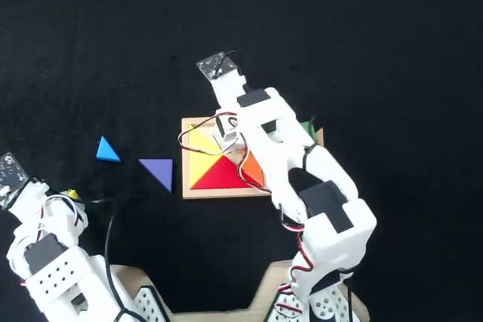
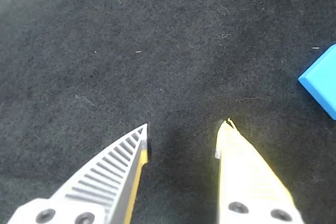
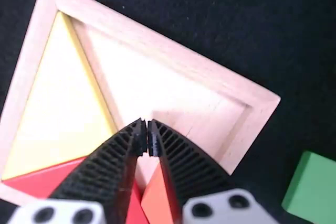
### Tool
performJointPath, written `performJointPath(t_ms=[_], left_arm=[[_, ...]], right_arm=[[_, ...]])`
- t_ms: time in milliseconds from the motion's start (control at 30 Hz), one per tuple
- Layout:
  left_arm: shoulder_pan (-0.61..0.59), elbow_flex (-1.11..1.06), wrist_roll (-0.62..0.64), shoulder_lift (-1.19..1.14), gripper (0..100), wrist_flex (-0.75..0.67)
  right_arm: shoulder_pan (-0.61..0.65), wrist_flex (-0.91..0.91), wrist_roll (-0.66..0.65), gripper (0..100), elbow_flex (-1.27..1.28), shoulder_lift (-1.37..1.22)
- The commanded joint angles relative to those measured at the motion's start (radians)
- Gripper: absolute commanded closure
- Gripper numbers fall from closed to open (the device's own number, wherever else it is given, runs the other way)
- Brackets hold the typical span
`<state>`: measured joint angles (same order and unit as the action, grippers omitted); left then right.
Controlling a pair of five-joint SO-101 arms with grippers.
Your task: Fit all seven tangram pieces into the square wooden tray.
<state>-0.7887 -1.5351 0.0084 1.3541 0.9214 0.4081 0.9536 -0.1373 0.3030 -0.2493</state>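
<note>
Right claw [image 3: 145,136] pinched closed, holding nothing, above the wooden tray [image 3: 173,53]; left claw [image 2: 185,129] parted over the black table [image 2: 157,35].

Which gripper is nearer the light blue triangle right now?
Left. The left gripper sits open close to the light blue triangle; the right gripper is shut above the wooden tray, farther off.

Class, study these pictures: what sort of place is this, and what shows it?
Probably a robotics test bench. Clues: the white left arm and right arm side by side over a black cloth, and a wooden tray holding coloured tangram pieces.
</note>
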Motion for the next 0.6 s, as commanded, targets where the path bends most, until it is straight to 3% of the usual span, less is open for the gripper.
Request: performJointPath(t_ms=[0, 333, 567], left_arm=[[0.015, 0.004, -0.008, 0.009, 78, -0.015], [0.015, 0.004, -0.008, 0.009, 78, -0.015], [0.015, 0.004, -0.005, 0.009, 78, -0.015]], right_arm=[[-0.015, -0.009, -0.008, 98.7, 0.002, 0.048], [-0.034, 0.069, -0.009, 98.7, -0.002, 0.053], [-0.028, 0.068, -0.003, 98.8, 0.062, 0.209]])
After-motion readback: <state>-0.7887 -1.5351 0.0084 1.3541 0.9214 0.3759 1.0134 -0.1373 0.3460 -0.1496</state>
